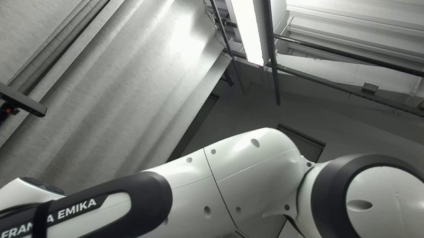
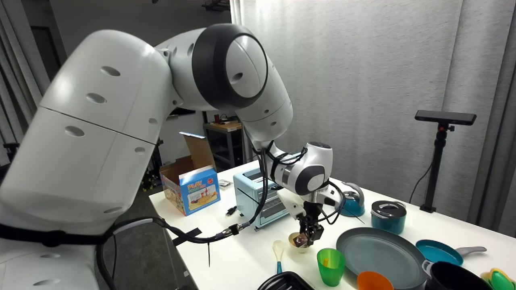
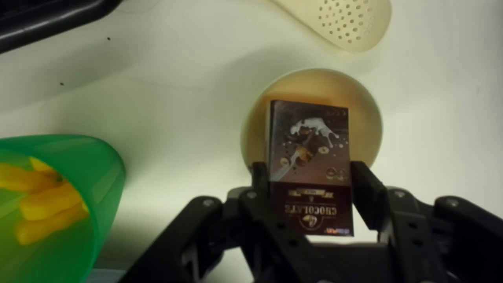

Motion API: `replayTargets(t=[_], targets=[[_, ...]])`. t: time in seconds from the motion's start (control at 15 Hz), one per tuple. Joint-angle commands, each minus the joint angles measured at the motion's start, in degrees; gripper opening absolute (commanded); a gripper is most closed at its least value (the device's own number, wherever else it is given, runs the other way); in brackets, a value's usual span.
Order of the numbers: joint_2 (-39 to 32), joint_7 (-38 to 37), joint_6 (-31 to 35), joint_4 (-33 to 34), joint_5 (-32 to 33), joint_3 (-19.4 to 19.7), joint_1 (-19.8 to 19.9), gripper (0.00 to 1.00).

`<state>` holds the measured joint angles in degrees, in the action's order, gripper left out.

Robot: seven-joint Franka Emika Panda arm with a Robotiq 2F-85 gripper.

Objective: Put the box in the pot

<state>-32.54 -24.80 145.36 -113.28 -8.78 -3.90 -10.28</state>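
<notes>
The chocolate box (image 3: 310, 145), pinched by the gripper (image 3: 309, 173), is held at a round bowl (image 3: 326, 84) (whether above or inside its rim is unclear), the lidded teal pot (image 2: 388, 221) and black pot (image 2: 455, 278) standing well apart.

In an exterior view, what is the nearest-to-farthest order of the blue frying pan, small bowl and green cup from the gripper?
1. Small bowl: right by the gripper, partly hidden by the held box.
2. Green cup: lower in the picture, slightly right.
3. Blue frying pan: farthest, well off to the picture's right.
</notes>
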Motion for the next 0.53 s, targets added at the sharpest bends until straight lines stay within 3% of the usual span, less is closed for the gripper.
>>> replayTargets(t=[0.0, 0.47], targets=[[0.5, -0.9, 1.6, 0.1, -1.2, 0.4, -1.0, 0.3], [6.1, -1.7, 1.4, -2.4, -0.2, 1.3, -1.2, 0.3]])
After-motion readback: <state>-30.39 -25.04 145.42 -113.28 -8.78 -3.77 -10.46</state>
